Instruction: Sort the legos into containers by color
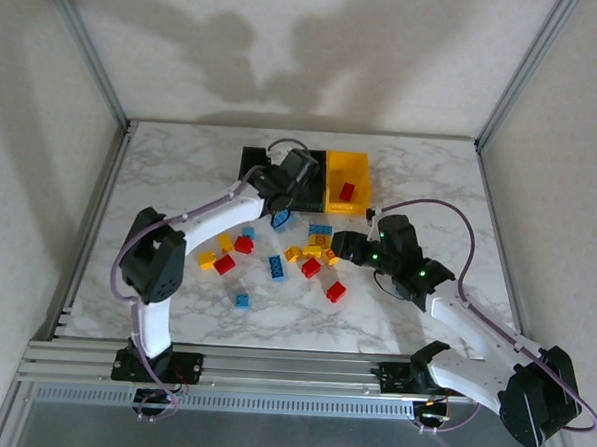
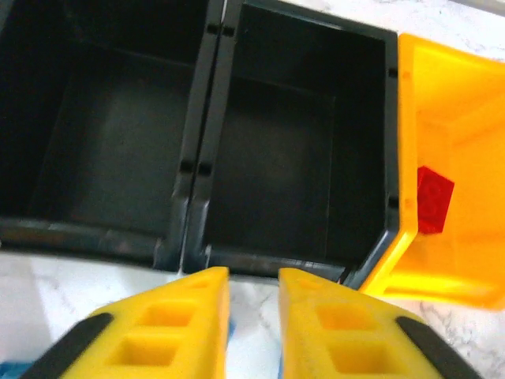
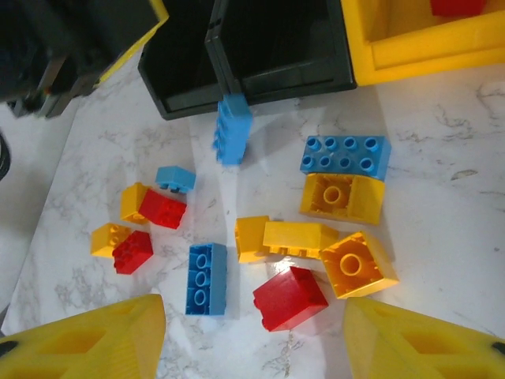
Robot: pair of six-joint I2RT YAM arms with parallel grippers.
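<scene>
Marbled counter (image 1: pixel 181 167) between white walls. Found the left tool (image 2: pixel 252 276) clenched just before the joint of the two black bins (image 2: pixel 201 118), with nothing between its tips and a blue brick (image 3: pixel 233 129) apart from it, in front of the bins. Judged the step as fetching a loose brick; called next for a move back to the loose bricks, then a grasp. Noted a lone red brick (image 2: pixel 434 199) in the yellow bin (image 2: pixel 473 95). Saw loose legos (image 3: pixel 300 237) scattered before the bins, and the right tool (image 3: pixel 254 309) released above them, with a loose red brick (image 3: pixel 289 298) nearest its gap.
</scene>
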